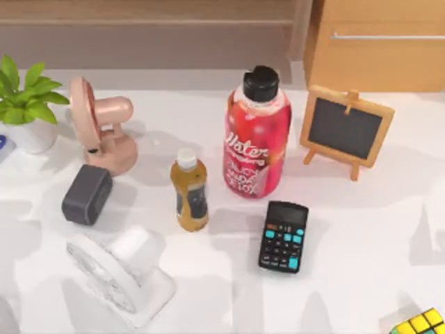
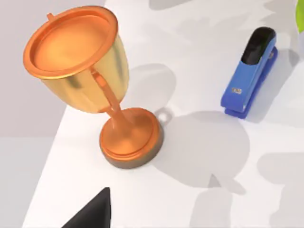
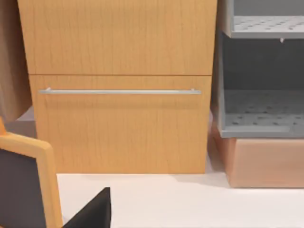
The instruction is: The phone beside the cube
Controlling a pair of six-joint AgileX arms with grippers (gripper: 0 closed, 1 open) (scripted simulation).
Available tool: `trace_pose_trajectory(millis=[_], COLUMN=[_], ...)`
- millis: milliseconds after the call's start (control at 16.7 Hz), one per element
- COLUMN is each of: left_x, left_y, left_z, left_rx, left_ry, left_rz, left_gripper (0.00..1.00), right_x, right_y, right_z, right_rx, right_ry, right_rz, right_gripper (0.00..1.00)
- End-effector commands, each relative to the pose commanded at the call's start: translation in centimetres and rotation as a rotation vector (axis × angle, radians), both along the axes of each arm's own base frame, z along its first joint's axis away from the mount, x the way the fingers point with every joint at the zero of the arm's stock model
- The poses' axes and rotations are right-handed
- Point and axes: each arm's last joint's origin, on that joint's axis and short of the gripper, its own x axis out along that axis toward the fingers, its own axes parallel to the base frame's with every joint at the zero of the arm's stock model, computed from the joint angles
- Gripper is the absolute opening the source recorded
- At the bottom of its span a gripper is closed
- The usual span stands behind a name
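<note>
The cube, with yellow, green and orange squares between black lines, sits at the front right corner of the table, cut off by the top view's edge. The phone is out of view. A dark part of my left gripper hangs over the white table near a gold trophy and a blue stapler. A dark part of my right gripper faces a wooden drawer cabinet behind the table, next to the small chalkboard easel.
A black calculator with teal keys lies right of centre. Behind it stand a red bottle, a small amber bottle and the chalkboard easel. A pink fan, a dark grey box, a white fan and a plant fill the left.
</note>
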Motion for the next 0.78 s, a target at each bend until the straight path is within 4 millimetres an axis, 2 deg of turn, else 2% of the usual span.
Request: trace_pose_trajectory(millis=[180,420,600,780], left_x=[2.1,3.9,4.1,3.9], left_y=[3.5,9.2,13.1,16.1], left_z=[-0.3,-2.0,-3.4,-4.6], left_rx=[-0.013,-0.122,-0.219,-0.297], left_ry=[0.324,0.685,0.849,0.936], left_rz=[0.054,0.065,0.046,0.023], left_gripper=[1.00,1.00,1.00,1.00], right_x=[0.0,0.0,0.0,0.0], right_y=[0.0,0.0,0.0,0.0], right_z=[0.0,0.0,0.0,0.0], right_rx=[0.000,0.000,0.000,0.000], right_ry=[0.000,0.000,0.000,0.000], right_rz=[0.000,0.000,0.000,0.000], right_gripper=[1.00,1.00,1.00,1.00])
